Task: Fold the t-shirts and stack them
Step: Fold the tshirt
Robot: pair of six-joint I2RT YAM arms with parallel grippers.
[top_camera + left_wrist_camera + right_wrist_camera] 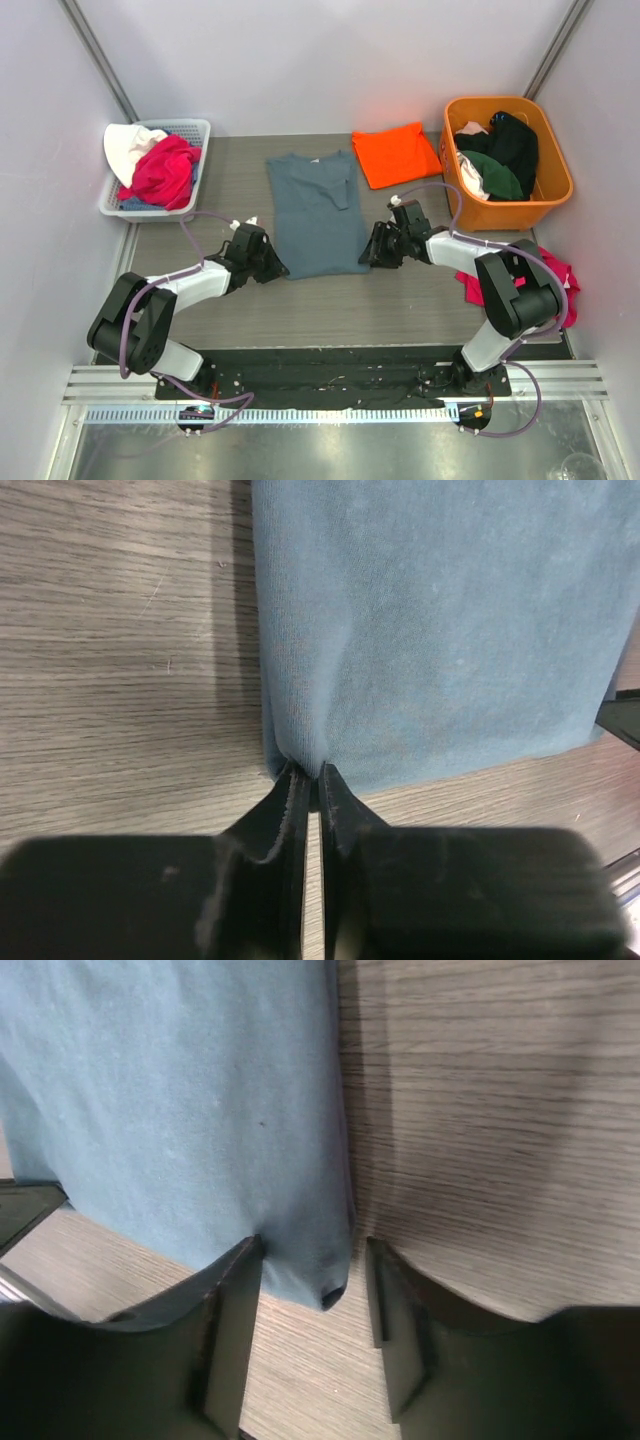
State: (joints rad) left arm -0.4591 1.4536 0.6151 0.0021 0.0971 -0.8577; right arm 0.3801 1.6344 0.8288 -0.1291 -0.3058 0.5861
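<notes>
The slate blue-grey t-shirt (318, 212) lies flat on the table, sides folded in, collar at the far end. My left gripper (277, 267) is shut on its near left hem corner (300, 750). My right gripper (370, 256) is open, its fingers on either side of the near right hem corner (325, 1270), which lies on the table between them. The bright orange t-shirt (396, 153) lies folded at the far right, beside the orange tub.
A white basket (190, 128) of pink and white clothes stands far left. An orange plastic tub (545, 190) with dark clothes stands far right. A pink garment (560, 275) lies by the right arm. Grey walls enclose the table.
</notes>
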